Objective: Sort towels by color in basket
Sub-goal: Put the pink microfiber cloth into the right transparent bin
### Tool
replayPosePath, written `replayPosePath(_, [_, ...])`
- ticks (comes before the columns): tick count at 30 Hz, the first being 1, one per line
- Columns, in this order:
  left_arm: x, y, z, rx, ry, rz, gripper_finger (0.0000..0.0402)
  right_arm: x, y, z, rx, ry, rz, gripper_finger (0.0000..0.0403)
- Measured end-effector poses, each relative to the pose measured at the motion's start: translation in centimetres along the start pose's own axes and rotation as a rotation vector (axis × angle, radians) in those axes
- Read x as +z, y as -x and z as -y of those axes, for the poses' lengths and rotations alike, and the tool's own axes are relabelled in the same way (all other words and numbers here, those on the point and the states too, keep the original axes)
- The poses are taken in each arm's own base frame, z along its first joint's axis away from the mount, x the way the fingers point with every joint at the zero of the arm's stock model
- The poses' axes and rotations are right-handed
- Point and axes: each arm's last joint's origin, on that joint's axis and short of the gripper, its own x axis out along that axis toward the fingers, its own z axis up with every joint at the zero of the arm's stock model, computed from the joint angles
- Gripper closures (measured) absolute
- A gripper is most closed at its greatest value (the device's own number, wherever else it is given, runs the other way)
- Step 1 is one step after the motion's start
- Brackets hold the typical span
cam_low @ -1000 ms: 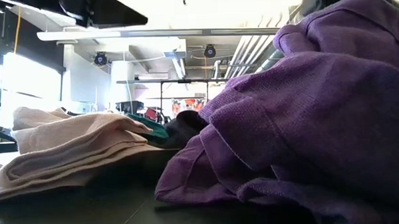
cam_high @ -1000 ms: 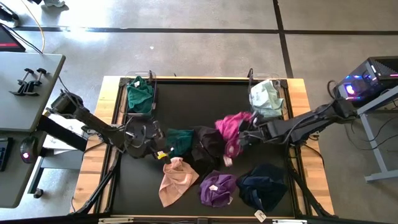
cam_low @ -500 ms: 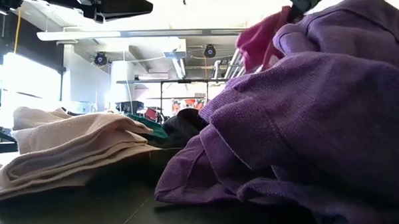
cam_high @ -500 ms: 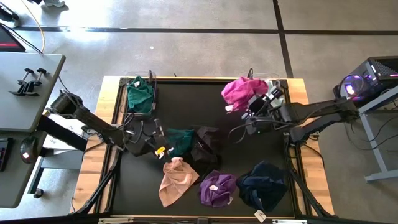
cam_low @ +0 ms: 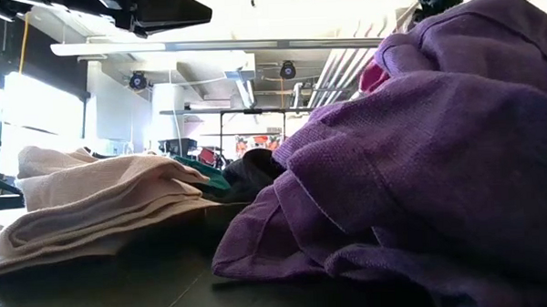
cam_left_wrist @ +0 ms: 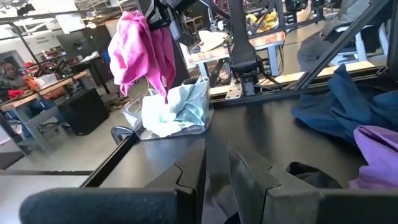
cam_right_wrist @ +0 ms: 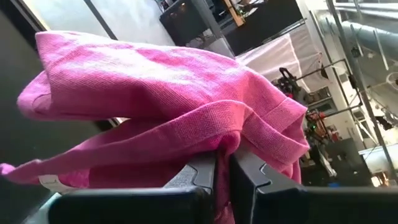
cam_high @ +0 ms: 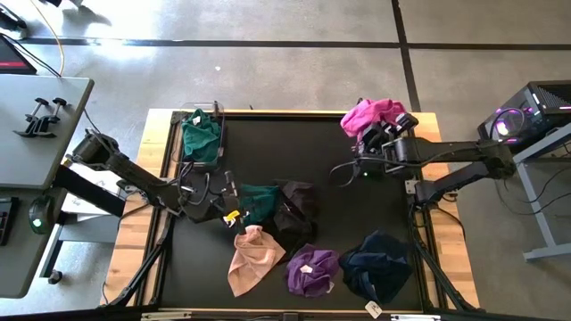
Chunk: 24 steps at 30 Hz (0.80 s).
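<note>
My right gripper (cam_right_wrist: 222, 168) is shut on the magenta towel (cam_high: 373, 113), held over the table's far right corner. In the left wrist view the magenta towel (cam_left_wrist: 140, 53) hangs above a clear basket (cam_left_wrist: 134, 127) holding the pale mint towel (cam_left_wrist: 171, 112). My left gripper (cam_high: 227, 201) hovers left of centre, beside the dark green towel (cam_high: 259, 201), its fingers a narrow gap apart, touching nothing. Black (cam_high: 294, 214), peach-pink (cam_high: 252, 259), purple (cam_high: 312, 270) and navy (cam_high: 376, 265) towels lie on the mat. My right gripper pinches the magenta towel between its two fingers at a folded hem (cam_right_wrist: 227, 143), several layers thick. The towel is lifted clear and hangs slack below the fingers, over the basket with the mint towel.
A second clear basket at the far left corner holds another dark green towel (cam_high: 201, 134). The low view is filled by the purple towel (cam_low: 420, 167) and the peach-pink towel (cam_low: 93, 205). Wooden table edges frame the black mat.
My right gripper has carried the magenta towel up from the pile at the table's middle toward the far right corner. The towel is lifted clear of the other cloths and now hangs over the basket with the mint towel.
</note>
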Motion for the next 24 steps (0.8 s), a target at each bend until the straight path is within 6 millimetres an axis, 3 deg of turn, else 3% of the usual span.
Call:
replayPosePath(4, [-0.1, -0.3, -0.4, 0.016, 0.001, -0.005, 0.0347, 0.1, -0.5, -1.5, 0.022, -0.08, 0.015, 0.039])
replayPosePath(7, [-0.2, -0.8, -0.8, -0.043, 0.02, 0.003, 0.0347, 0.3, -0.9, -3.5, 0.136, -0.1, 0.022, 0.039])
replayPosePath(12, [-0.2, -1.9, -1.6, -0.267, 0.008, 0.065, 0.0341, 0.3, -2.5, -8.1, 0.571, -0.021, 0.113, 0.039])
replayPosePath(17, [-0.2, -2.2, -2.0, -0.343, -0.052, 0.109, 0.0312, -0.2, -3.6, -12.1, 0.998, -0.177, 0.454, 0.039])
replayPosePath(20, [0.0, -2.4, -2.1, -0.331, -0.086, 0.149, 0.0284, -0.7, -4.2, -13.3, 1.035, -0.368, 0.588, 0.039])
replayPosePath(24, [0.0, -2.9, -2.0, -0.317, -0.189, 0.213, 0.0241, -0.9, -5.0, -14.6, 1.034, -0.52, 0.618, 0.0391])
